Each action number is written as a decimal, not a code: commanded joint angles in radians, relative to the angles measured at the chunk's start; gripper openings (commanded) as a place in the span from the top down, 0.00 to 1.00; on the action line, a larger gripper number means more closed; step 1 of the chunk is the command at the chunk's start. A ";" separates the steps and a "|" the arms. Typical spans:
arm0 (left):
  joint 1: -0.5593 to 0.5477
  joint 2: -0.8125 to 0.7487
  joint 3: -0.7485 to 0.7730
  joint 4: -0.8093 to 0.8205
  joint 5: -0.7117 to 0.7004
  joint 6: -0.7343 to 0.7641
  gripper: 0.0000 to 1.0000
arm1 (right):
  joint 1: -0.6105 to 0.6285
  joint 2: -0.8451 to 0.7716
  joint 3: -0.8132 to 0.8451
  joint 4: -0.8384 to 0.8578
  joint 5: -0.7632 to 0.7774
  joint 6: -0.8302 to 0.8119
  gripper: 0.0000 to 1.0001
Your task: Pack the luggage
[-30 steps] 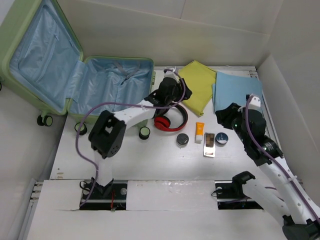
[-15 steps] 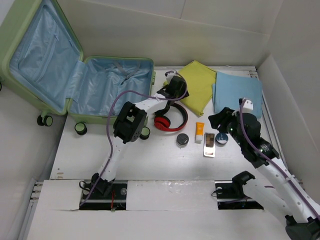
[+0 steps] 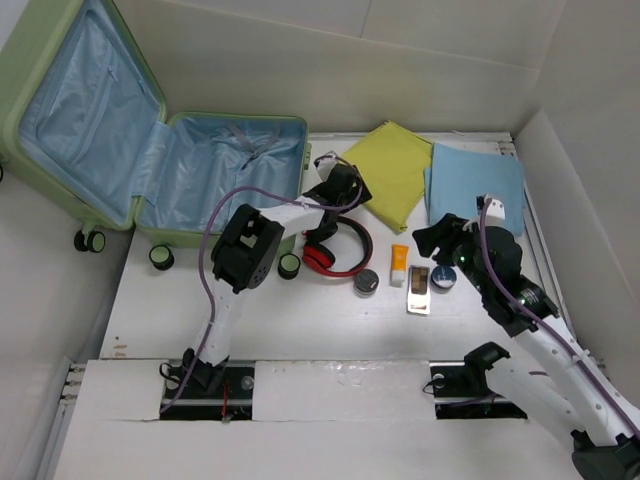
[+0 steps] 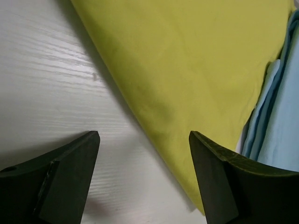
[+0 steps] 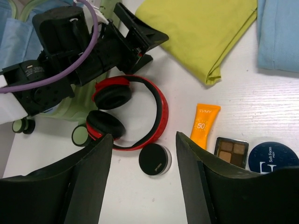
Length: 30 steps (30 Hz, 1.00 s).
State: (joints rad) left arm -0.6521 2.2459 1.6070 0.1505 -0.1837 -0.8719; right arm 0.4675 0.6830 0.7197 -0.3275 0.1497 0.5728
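Note:
The pale green luggage [image 3: 292, 127] lies open at the back left, with its blue-lined lid [image 3: 80, 110] leaning up. My left gripper [image 3: 350, 185] is open and empty, low over the table at the edge of a yellow cloth [image 3: 395, 170]. The left wrist view shows that cloth [image 4: 187, 60] between and beyond its fingers [image 4: 145, 154]. My right gripper [image 3: 435, 232] is open and empty above the small items. Its wrist view looks between the fingers [image 5: 145, 135] at red headphones [image 5: 154, 107] and a black round jar [image 5: 155, 159].
An orange sunscreen tube [image 3: 399, 265], an eyeshadow palette [image 3: 419, 288] and a blue tin [image 3: 444, 278] lie right of the jar [image 3: 366, 281]. A folded blue cloth [image 3: 475, 185] lies at the back right. The suitcase wheels [image 3: 290, 265] stand next to the headphones [image 3: 335, 250]. White walls enclose the table.
The left arm's elbow swung right and its gripper dropped well down toward the yellow cloth's edge. The right gripper moved left and down over the small items. The headphones shifted slightly.

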 commanded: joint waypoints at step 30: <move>0.006 0.176 0.154 0.162 0.076 -0.214 1.00 | 0.030 -0.034 0.060 0.030 -0.033 -0.014 0.38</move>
State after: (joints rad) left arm -0.6540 2.4580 1.7981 0.2806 -0.1020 -1.1454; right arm 0.4862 0.6682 0.7250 -0.3290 0.1249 0.5690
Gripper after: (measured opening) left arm 0.065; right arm 0.623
